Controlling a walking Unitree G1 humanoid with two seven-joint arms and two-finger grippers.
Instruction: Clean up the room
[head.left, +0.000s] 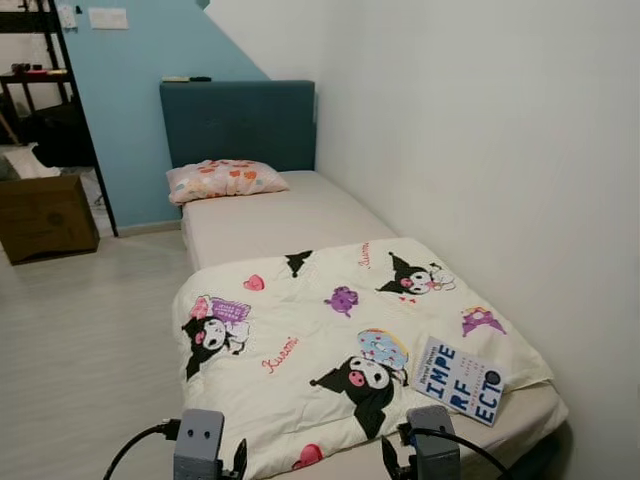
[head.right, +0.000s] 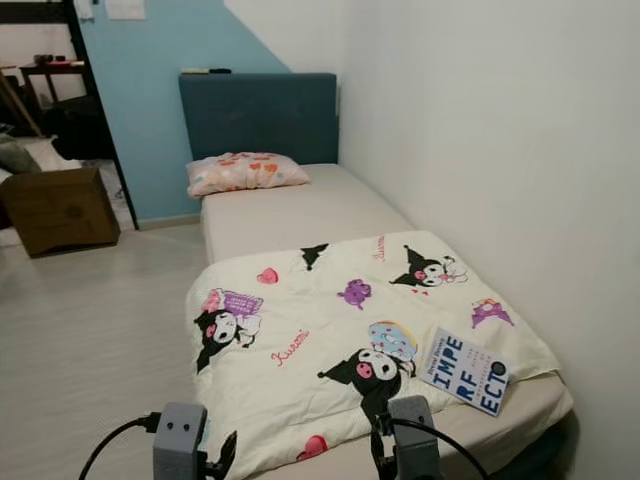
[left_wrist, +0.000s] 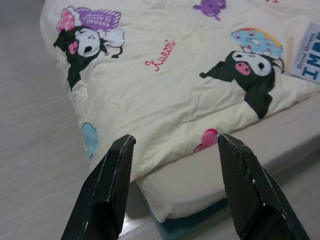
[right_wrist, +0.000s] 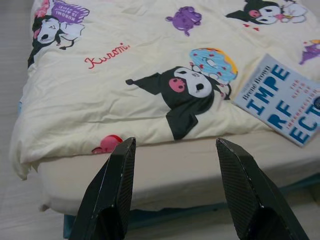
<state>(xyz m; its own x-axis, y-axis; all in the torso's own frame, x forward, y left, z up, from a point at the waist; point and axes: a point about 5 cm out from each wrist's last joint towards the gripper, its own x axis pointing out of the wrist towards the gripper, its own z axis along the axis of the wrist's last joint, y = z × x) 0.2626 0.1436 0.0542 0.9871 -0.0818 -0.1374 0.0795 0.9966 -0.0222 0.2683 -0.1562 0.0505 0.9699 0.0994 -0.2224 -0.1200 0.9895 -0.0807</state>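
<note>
— What stood past the bed?
— A teal headboard (head.left: 238, 124) stood against a blue wall (head.left: 130, 110), with a white wall (head.left: 480, 130) running along the right.
— And on the left?
— A brown box (head.left: 45, 215) sat on the pale wood floor (head.left: 80, 340), beside a black shelf (head.left: 40, 80).

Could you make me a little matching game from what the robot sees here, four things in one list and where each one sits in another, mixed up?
Things:
1. pillow
2. book
3. cardboard box
4. cartoon blanket

Places:
A. on the floor, to the left of the bed
B. at the head of the bed, by the headboard
C. spread over the near half of the mattress
D. on the blanket's near right corner, by the wall

Pairs: 1-B, 2-D, 3-A, 4-C
</note>
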